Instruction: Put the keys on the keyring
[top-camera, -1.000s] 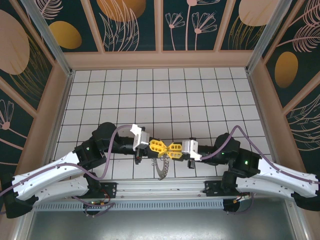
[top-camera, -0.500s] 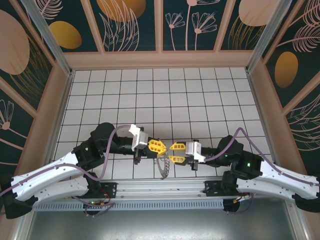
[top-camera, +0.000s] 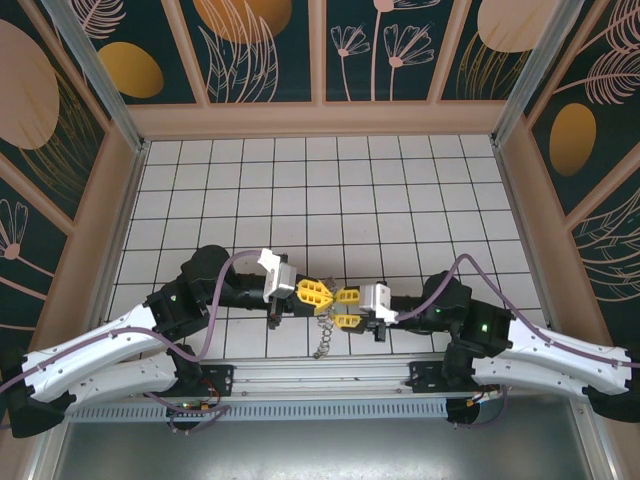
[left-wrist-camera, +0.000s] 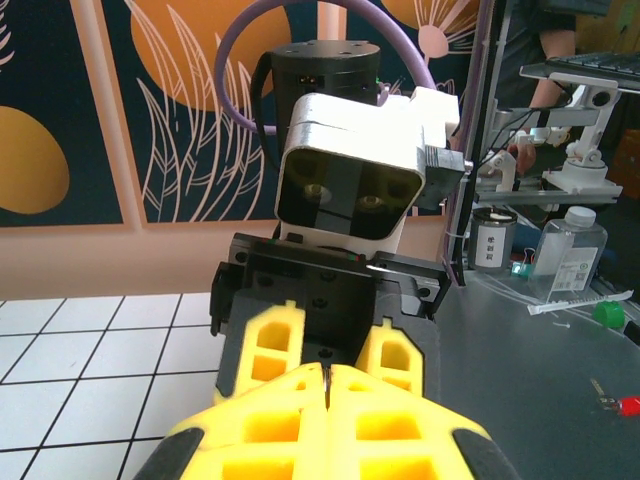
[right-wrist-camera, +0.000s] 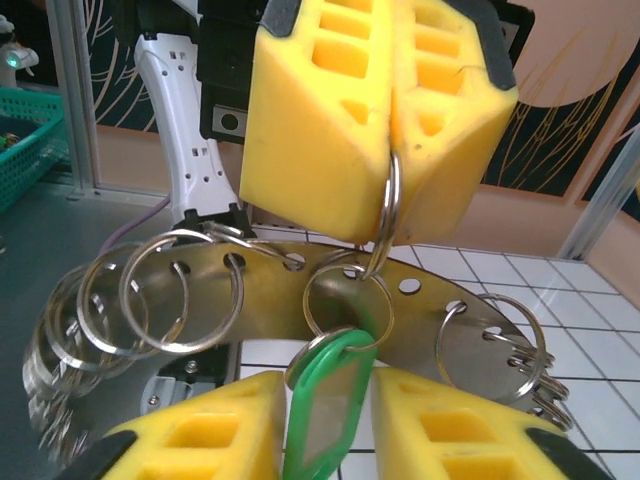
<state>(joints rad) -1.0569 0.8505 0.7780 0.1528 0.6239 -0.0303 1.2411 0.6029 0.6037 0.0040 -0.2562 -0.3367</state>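
My left gripper (top-camera: 318, 294) is shut on a silvery split ring (right-wrist-camera: 389, 195) of the keyring (top-camera: 321, 340). The keyring is a curved metal band (right-wrist-camera: 270, 300) with holes, carrying several rings, and it dangles below the left fingers (right-wrist-camera: 330, 110). In the left wrist view a thin metal edge sits pinched at the left gripper (left-wrist-camera: 326, 375). A green key (right-wrist-camera: 330, 400) tag hangs from a linked ring. My right gripper (top-camera: 345, 307) faces the left one, its jaws partly apart around the tag (right-wrist-camera: 328, 378). The left finger lies against the tag, and a sliver of gap shows on the right.
The grippers meet well above the white tiled floor (top-camera: 320, 190), just behind the metal rail (top-camera: 320, 375) at the near edge. Wooden walls (top-camera: 320, 120) with dark floral panels enclose the floor. The right wrist's white camera body (left-wrist-camera: 350, 170) sits directly in front of the left fingers.
Half a second ago the right gripper had opened and drawn back to the right. It has now moved left again toward the left gripper, jaws narrower. The hanging keyring has shifted. The left arm stays still.
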